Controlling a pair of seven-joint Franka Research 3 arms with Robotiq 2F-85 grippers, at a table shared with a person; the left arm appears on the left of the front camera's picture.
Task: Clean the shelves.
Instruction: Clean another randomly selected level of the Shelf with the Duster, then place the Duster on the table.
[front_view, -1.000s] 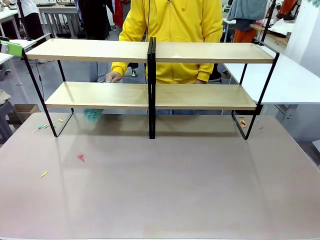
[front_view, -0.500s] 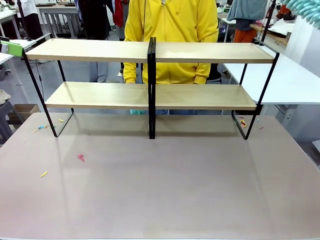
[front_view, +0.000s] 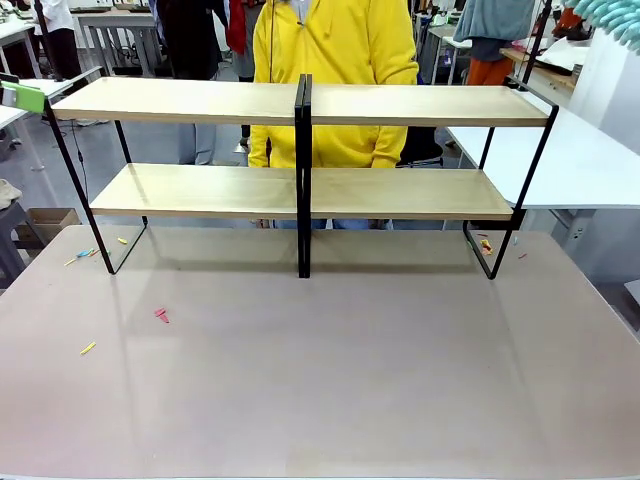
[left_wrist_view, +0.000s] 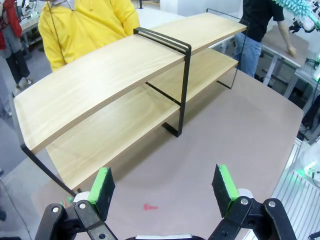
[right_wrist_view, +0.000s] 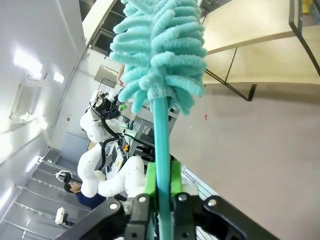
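Front view: the shelves (front_view: 300, 150) stood along the worktop's (front_view: 340, 370) far edge. Left wrist view: my left gripper (left_wrist_view: 165, 187) hung with its jaws apart, holding nothing. Right wrist view: my right gripper (right_wrist_view: 161, 192) clamped a teal duster (right_wrist_view: 160, 55), raised; I judged letting go of it came next.

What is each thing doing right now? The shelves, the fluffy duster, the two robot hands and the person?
shelves: upright on the table, both boards bare.
duster: clamped by its handle, fluffy head held up.
right gripper: shut on the duster.
left gripper: open, holding nothing.
person: standing behind the shelves.
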